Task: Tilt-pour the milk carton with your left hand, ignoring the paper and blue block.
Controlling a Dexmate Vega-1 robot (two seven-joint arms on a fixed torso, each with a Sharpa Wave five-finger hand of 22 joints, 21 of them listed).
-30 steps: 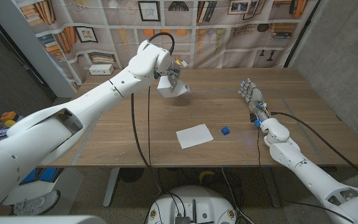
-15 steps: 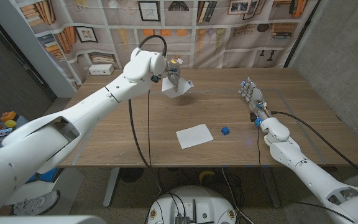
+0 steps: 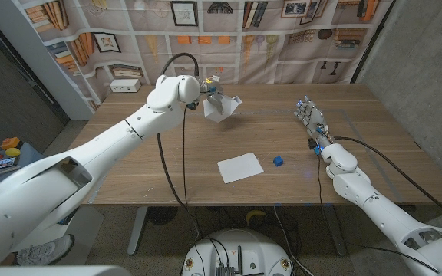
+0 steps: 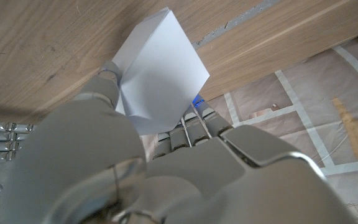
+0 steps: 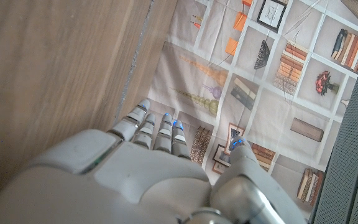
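Note:
My left hand grips the white milk carton at the far middle of the table and holds it tilted over to the right, lifted off the wood. In the left wrist view the carton shows as a plain white box slanting out from my fingers. My right hand stands at the right side of the table with its fingers straight and apart, holding nothing; the same hand shows in the right wrist view.
A white sheet of paper lies near the table's middle front, with a small blue block just right of it. A white box sits past the far left corner. A bookshelf-print curtain hangs behind the table.
My left arm has swung the carton slightly right, and the carton is tipped over less than before. The right hand has stayed put.

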